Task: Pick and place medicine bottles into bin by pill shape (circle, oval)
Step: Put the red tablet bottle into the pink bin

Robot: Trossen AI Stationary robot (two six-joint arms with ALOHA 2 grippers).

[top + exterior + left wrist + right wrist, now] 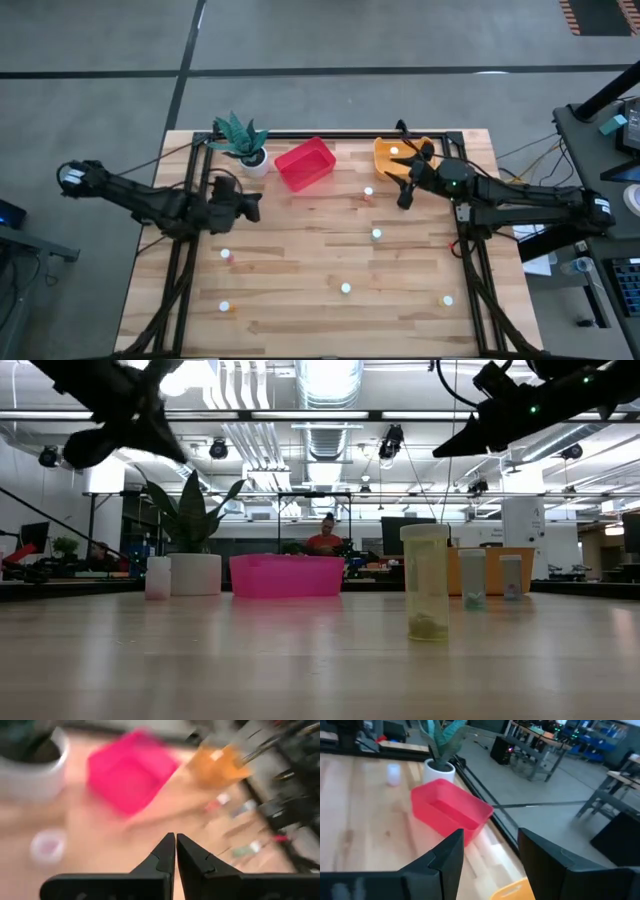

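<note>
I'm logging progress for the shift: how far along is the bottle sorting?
Done: one white-capped bottle lies in the orange bin; the red bin looks empty. In hand: nothing; the right gripper hangs open over the orange bin, the left gripper is shut. Left: about eight bottles on the table.

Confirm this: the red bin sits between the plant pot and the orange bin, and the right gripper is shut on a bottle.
Not quite. The red bin does sit between the plant pot and the orange bin, but the right gripper is open and empty, as the right wrist view shows.
</note>
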